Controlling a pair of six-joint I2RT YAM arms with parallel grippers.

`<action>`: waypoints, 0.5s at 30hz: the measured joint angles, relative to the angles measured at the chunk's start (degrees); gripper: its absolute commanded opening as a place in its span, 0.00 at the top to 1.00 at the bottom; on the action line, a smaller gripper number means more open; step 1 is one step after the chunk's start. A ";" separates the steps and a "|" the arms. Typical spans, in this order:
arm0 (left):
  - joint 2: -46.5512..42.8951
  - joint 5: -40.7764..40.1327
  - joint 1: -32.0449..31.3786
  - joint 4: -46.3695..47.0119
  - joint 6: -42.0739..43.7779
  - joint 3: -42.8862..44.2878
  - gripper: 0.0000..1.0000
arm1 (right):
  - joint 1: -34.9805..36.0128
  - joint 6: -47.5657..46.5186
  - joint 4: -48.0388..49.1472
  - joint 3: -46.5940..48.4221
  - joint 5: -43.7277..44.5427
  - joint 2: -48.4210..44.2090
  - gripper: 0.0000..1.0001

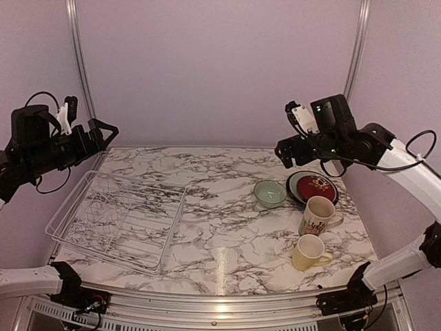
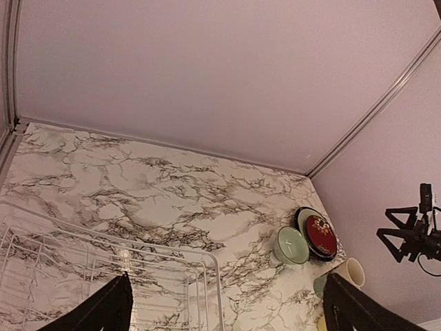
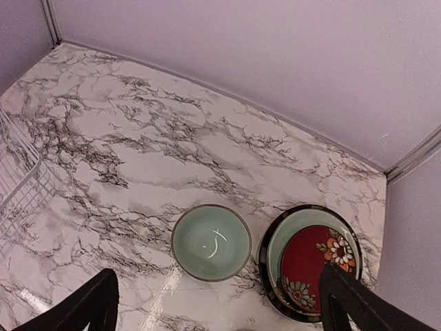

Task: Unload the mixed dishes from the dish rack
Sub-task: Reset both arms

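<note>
The white wire dish rack (image 1: 172,229) lies on the left of the marble table with nothing in it. On the right stand the small pale green bowl (image 1: 269,193), the cream floral mug (image 1: 317,216) and the pale yellow mug (image 1: 309,252). The dark red patterned plate (image 1: 318,185) lies on the pale green plate (image 3: 289,231), which lies on the black-rimmed plate (image 3: 264,265). My left gripper (image 1: 105,135) is open and empty, high above the rack's far end. My right gripper (image 1: 284,157) is open and empty, high above the bowl (image 3: 210,241).
Purple walls close the table at the back and on both sides, with aluminium posts (image 1: 77,62) in the back corners. The rack's corner (image 2: 210,265) shows in the left wrist view, and the bowl (image 2: 293,245) beyond it.
</note>
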 measured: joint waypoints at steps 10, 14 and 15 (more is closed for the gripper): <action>-8.00 -1.95 0.00 2.89 3.65 3.54 0.01 | 0.00 1.70 8.90 -4.72 2.49 -25.75 0.01; -11.41 -3.45 0.00 3.52 4.83 3.58 0.01 | -0.02 1.62 12.98 -7.02 3.43 -33.09 0.02; -12.13 -3.85 0.00 3.63 5.09 3.61 0.01 | -0.02 1.55 14.34 -7.91 3.54 -34.88 0.01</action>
